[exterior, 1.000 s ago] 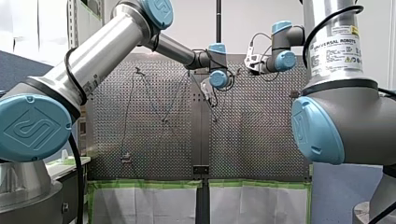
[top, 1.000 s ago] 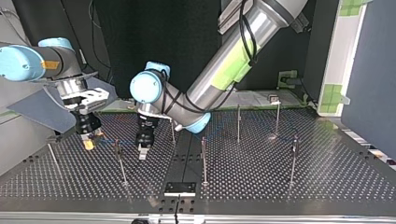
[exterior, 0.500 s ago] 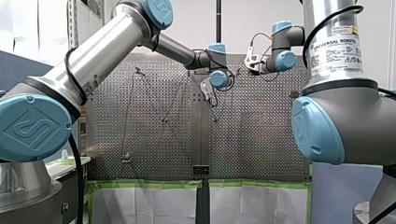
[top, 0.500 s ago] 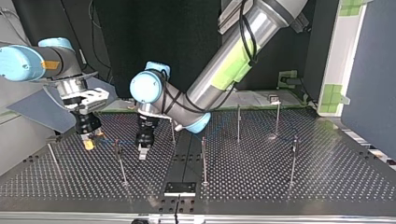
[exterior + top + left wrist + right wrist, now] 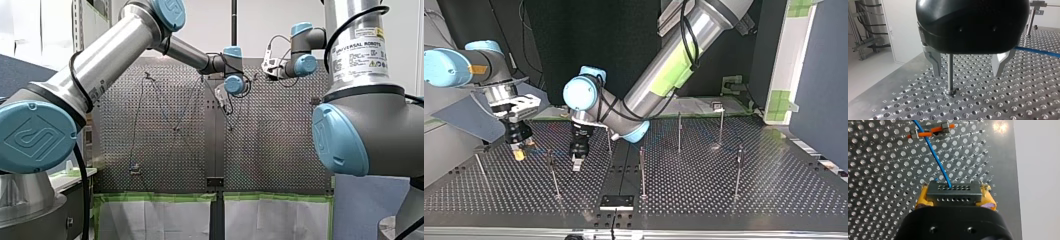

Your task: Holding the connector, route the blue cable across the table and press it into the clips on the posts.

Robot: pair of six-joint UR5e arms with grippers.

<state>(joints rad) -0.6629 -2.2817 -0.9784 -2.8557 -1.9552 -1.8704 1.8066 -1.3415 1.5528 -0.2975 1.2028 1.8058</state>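
Note:
In the right wrist view my right gripper (image 5: pixel 954 195) is shut with its yellow pads on a dark multi-hole connector (image 5: pixel 953 191). The blue cable (image 5: pixel 935 157) runs from the connector to a clip (image 5: pixel 930 132) with an orange bar on a post ahead. My left gripper (image 5: pixel 968 71) stands open just above the perforated table, its metal fingers (image 5: pixel 935 63) astride a thin post (image 5: pixel 950 75) without touching it. Blue cable (image 5: pixel 1038 51) passes beside it. In the top view my right gripper (image 5: pixel 519 151) hangs left of my left gripper (image 5: pixel 577 163), with a post (image 5: pixel 553 175) between them.
Several more thin posts stand on the perforated table (image 5: pixel 694 200), among them post (image 5: pixel 642 172), post (image 5: pixel 679 132) and post (image 5: pixel 738 172). A small black plate (image 5: pixel 616 201) lies at the near edge. The table's edge runs close beside my right gripper.

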